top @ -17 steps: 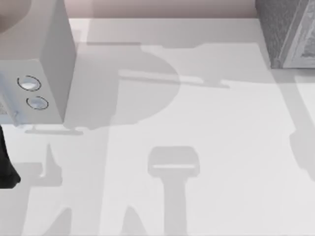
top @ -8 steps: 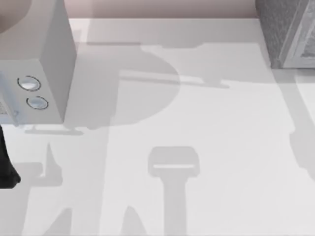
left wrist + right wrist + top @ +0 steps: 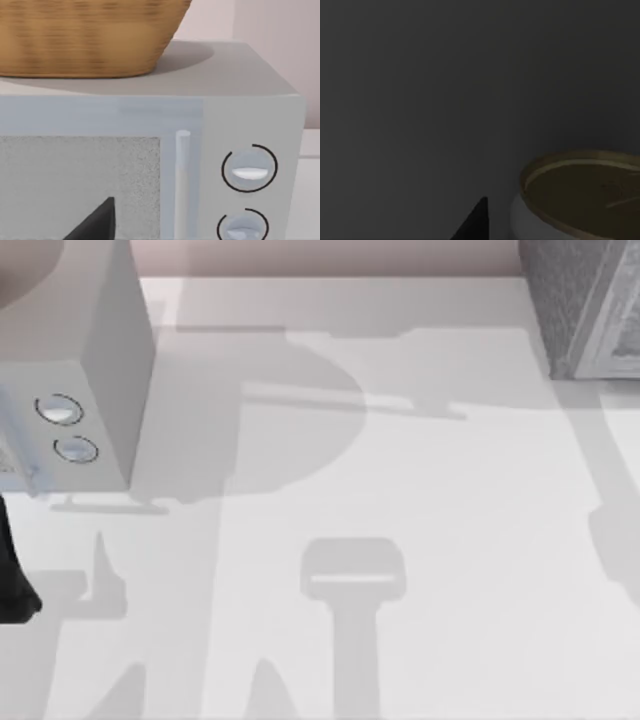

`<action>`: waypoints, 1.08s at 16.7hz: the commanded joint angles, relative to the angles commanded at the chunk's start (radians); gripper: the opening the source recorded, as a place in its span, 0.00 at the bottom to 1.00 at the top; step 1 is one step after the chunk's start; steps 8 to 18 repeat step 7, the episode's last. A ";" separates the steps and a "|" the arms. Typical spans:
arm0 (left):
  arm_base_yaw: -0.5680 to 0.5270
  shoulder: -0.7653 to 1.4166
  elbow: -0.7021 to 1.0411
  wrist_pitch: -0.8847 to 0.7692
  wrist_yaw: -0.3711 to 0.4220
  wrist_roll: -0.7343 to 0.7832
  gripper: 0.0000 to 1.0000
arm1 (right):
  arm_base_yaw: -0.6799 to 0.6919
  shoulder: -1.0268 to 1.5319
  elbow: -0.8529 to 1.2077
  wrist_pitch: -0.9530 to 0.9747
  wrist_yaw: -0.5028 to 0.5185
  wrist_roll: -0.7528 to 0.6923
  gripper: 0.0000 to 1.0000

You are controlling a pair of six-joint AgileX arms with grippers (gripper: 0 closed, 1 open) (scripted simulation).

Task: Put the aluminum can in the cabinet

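Sitting at the far left of the white table [image 3: 400, 490], a grey microwave [image 3: 100, 370] shows two round dials [image 3: 66, 428] on its front in the top view, and a dark piece of the left arm [image 3: 12, 575] juts in at the left edge just below it. The left wrist view faces that microwave's door head-on, with its upright handle [image 3: 182, 185] beside the dials, a woven wicker basket [image 3: 85, 35] standing on its roof, and one black fingertip [image 3: 97, 222] of the left gripper low before the door glass; whether that pincer is apart or together cannot be told. At the table's far right corner stands a grey speckled cabinet [image 3: 585, 305]. The right wrist view is dark: the aluminum can [image 3: 580, 200] stands upright, gold-rimmed lid up, with one black fingertip [image 3: 472, 222] just beside it; this pincer's state cannot be told either.
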 joint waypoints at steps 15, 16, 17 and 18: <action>0.000 0.000 0.000 0.000 0.000 0.000 1.00 | 0.000 0.000 0.000 0.000 0.000 0.000 1.00; 0.000 0.000 0.000 0.000 0.000 0.000 1.00 | 0.000 0.000 0.000 0.000 0.000 0.000 1.00; 0.000 0.000 0.000 0.000 0.000 0.000 1.00 | 0.000 0.000 0.000 0.000 0.000 0.000 1.00; 0.000 0.000 0.000 0.000 0.000 0.000 1.00 | 0.000 0.000 0.000 0.000 0.000 0.000 1.00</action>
